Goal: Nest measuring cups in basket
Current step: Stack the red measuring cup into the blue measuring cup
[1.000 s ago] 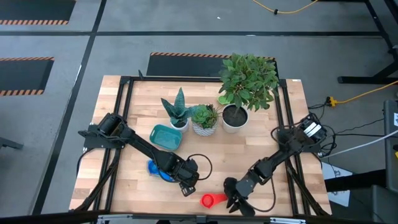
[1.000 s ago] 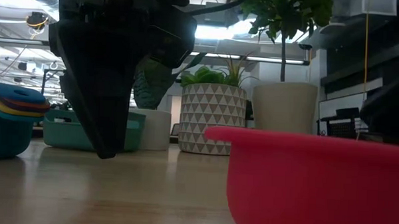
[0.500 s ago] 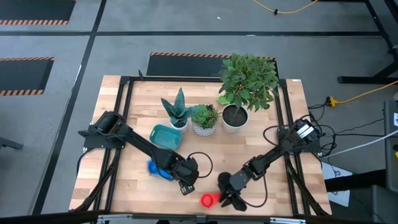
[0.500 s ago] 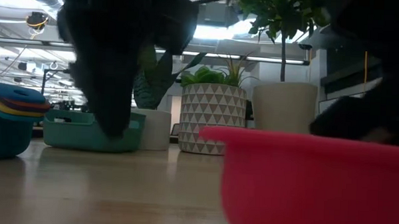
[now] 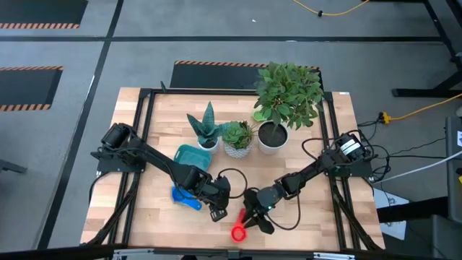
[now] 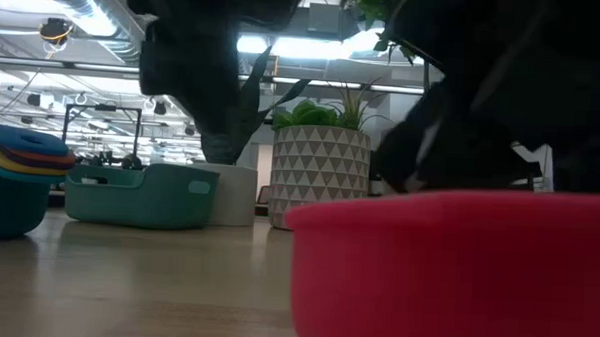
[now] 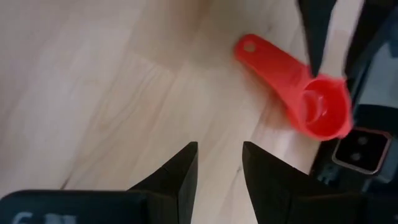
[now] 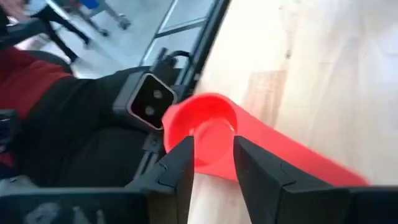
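A small red measuring cup (image 5: pixel 237 232) (image 7: pixel 305 102) rests upright on its base near the table's near edge, close in front of the low camera (image 6: pixel 456 274). Its handle points toward the far side. My right gripper (image 5: pixel 253 220) (image 8: pixel 213 149) is open and stands over it, a finger on each side of the bowl (image 8: pixel 199 134). My left gripper (image 5: pixel 219 211) (image 7: pixel 219 165) is open just left of the cup, above the wood, and touches nothing. A nested stack of blue, yellow and orange cups (image 5: pixel 186 196) (image 6: pixel 14 179) stands near the teal basket (image 5: pixel 192 159) (image 6: pixel 139 193). My right gripper comes at the red cup from above, slanting from the table's right, with its fingers (image 7: pixel 314 37) on either side of the bowl where the handle begins (image 8: pixel 249 140). The cup sits on the table. Whether the fingers touch it I cannot tell.
Three white plant pots stand behind the basket: a spiky plant (image 5: pixel 208 143), a patterned pot (image 5: pixel 237 148) (image 6: pixel 320 179) and a tall leafy one (image 5: pixel 273 137). The table's near edge is just in front of the red cup. Open wood lies between the stack and the red cup.
My right gripper has moved toward the table's left, over the red cup. The cup has slid slightly left and turned, its handle swinging from the right toward the far side. My left gripper has risen from the table top.
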Robot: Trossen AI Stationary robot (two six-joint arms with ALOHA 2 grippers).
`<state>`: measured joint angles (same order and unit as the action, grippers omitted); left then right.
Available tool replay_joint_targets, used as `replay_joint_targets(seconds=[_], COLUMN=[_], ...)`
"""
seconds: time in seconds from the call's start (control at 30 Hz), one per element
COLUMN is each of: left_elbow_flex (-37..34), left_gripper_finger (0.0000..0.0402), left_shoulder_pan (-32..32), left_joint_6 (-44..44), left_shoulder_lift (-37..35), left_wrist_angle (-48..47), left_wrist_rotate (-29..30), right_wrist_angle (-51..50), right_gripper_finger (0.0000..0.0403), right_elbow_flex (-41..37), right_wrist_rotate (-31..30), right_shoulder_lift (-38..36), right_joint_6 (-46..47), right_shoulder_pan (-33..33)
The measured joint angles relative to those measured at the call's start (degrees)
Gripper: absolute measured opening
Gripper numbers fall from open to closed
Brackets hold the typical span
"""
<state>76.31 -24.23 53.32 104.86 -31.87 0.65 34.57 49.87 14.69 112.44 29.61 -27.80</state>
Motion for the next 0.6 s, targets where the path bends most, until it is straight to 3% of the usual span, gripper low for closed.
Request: replay_joint_targets(seconds=[0.33, 0.47, 0.6], left_elbow_flex=[0.0, 0.0, 0.0], left_gripper_finger=[0.0119, 0.0119, 0.0119], left_shoulder_pan=[-0.3, -0.3, -0.3], left_joint_6=[0.0, 0.0, 0.1], left_shoulder_lift=[-0.2, -0.2, -0.2], left_wrist_angle=[-0.7, -0.6, -0.6], left_wrist_rotate=[0.1, 0.1, -0.2], right_wrist_angle=[-0.1, -2.2, -8.2], right_gripper_finger=[0.0117, 0.0117, 0.0117], right_elbow_flex=[2.2, 2.2, 2.2], right_wrist_rotate=[18.0, 18.1, 11.8], right_shoulder_lift=[0.0, 0.0, 0.0], right_joint_6=[6.1, 4.2, -2.0], right_shoulder_pan=[-0.6, -2.7, -4.3])
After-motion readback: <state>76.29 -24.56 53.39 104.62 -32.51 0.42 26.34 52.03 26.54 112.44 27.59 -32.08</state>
